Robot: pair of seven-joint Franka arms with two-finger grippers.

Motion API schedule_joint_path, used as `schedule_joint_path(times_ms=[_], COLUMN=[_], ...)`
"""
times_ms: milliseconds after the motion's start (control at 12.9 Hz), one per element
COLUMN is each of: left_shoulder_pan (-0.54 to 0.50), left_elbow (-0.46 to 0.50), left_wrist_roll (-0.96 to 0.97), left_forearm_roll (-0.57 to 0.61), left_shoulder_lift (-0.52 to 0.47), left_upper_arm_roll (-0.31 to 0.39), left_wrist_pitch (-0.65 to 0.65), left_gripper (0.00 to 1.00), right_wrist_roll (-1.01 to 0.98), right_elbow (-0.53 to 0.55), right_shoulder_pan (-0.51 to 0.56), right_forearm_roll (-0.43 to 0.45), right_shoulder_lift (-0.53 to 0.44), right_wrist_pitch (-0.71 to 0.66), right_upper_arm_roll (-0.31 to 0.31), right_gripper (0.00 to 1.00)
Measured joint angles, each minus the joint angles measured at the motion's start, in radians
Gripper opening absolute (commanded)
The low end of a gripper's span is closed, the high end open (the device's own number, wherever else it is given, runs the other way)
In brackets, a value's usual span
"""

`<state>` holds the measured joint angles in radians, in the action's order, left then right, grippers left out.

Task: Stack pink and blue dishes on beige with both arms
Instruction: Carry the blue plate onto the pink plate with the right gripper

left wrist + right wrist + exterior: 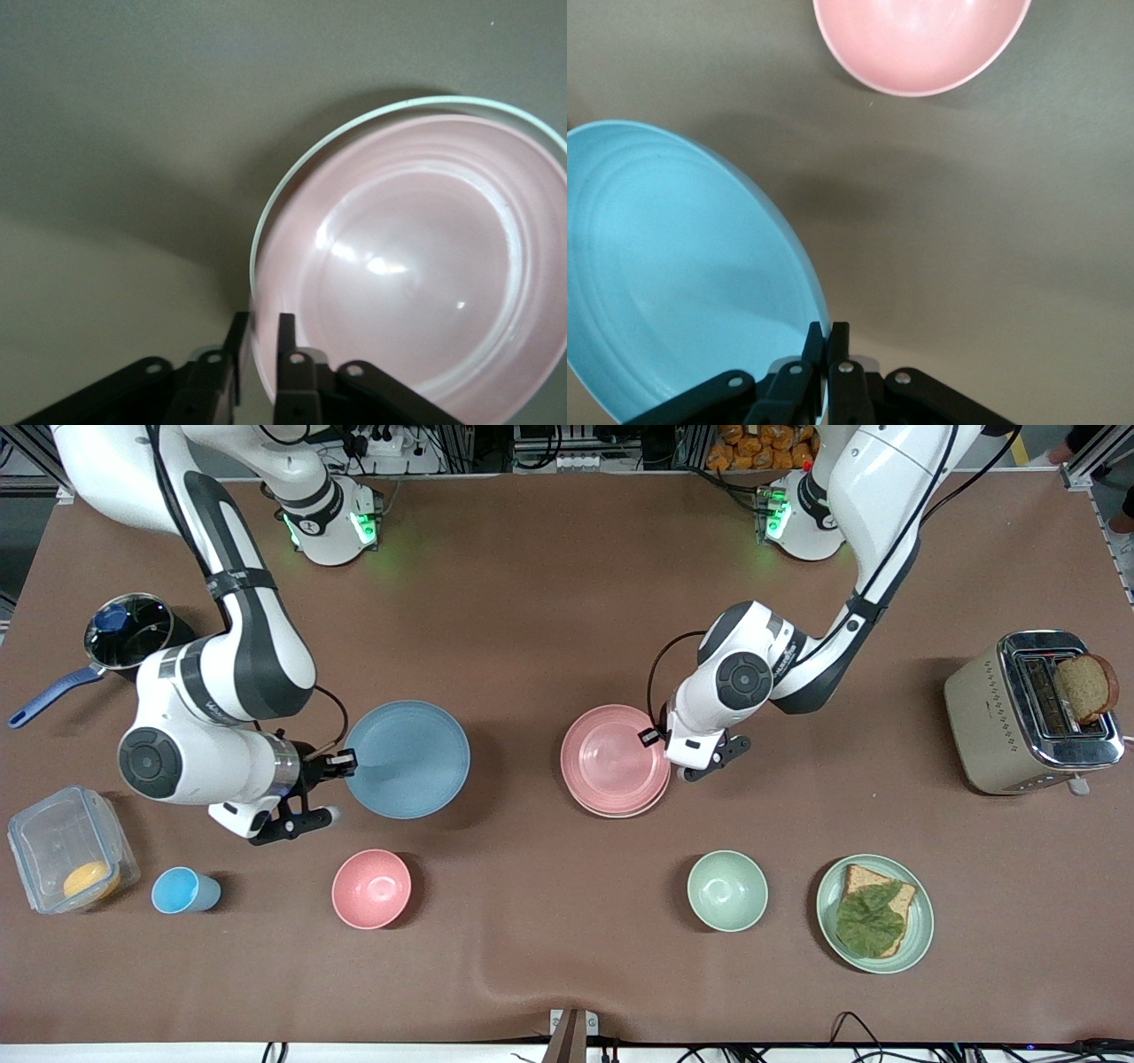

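Gripping rims: right gripper (341,762) pinches blue plate (407,759) mid-table; left gripper (657,737) is releasing pink plate (614,759), on beige plate (645,806). Release pink flat, then carry blue level over it.

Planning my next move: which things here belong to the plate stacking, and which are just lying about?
Job: pink plate on beige plate; blue plate held by right gripper; left gripper at pink plate's rim.
Lying about: pink bowl, green bowl, blue cup, green plate with sandwich, toaster, pot, plastic box.
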<state>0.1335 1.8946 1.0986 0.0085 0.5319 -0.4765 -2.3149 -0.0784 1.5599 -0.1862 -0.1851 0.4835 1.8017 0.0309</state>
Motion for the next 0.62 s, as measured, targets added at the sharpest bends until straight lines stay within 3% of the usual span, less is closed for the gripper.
schedule_joint_path(times_ms=[310, 619], left_shoulder_pan=[-0.007, -0.064], left_elbow=[-0.021, -0.041], left_wrist_roll=[0.007, 0.007], left_forearm_roll=[0.000, 0.053], left_shoulder_lift=[-0.016, -0.144], left_upper_arm_roll=[0.005, 0.032], left_wrist_pitch=[-0.007, 0.025], left_gripper=[1.00, 1.00], right_wrist_roll=[0.047, 0.247], right_elbow=[0.009, 0.010], right_shoulder_pan=[-0.036, -0.148], right_forearm_roll=[-0.044, -0.111], right_shoulder_lift=[0.006, 0.023], right_wrist_pitch=[0.001, 0.077], right_upper_arm_roll=[0.000, 0.002], right_gripper=[0.00, 0.00])
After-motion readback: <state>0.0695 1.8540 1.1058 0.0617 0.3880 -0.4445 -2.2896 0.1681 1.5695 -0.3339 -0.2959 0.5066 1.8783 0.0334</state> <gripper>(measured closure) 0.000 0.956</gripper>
